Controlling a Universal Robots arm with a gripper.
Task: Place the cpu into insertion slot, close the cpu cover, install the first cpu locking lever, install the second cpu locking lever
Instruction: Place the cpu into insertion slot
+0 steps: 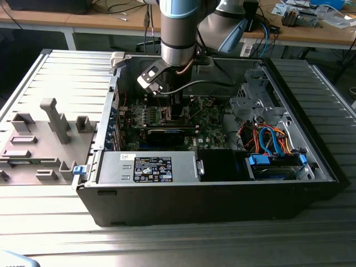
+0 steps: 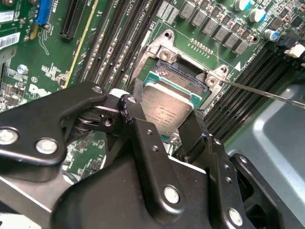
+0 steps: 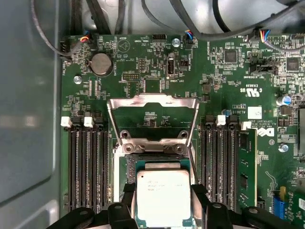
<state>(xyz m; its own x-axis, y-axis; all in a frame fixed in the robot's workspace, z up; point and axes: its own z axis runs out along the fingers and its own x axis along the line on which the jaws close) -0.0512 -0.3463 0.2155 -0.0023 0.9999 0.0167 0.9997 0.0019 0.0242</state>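
Observation:
My gripper [image 2: 164,121] is shut on the cpu [image 2: 167,107], a flat square chip with a silvery top, one black finger on each side. In the first wrist view the cpu [image 3: 159,198] hangs over the insertion slot [image 3: 157,161], whose dark contact field still shows past the chip's far edge; I cannot tell whether the chip touches it. The cpu cover [image 3: 152,101], a silver frame with a square window, is swung open and stands tilted up above the green motherboard [image 3: 224,76]. A thin locking lever rod [image 2: 267,93] sticks out from the socket corner. In the exterior view the gripper [image 1: 177,110] is low inside the computer case.
Black memory slots [image 3: 88,167] run along both sides of the socket. The case walls [image 1: 105,119] surround the board, with a power supply [image 1: 147,167] in front and drive cables [image 1: 270,139] at the exterior view's right. Grey fixtures [image 1: 53,119] stand on the table beside the case.

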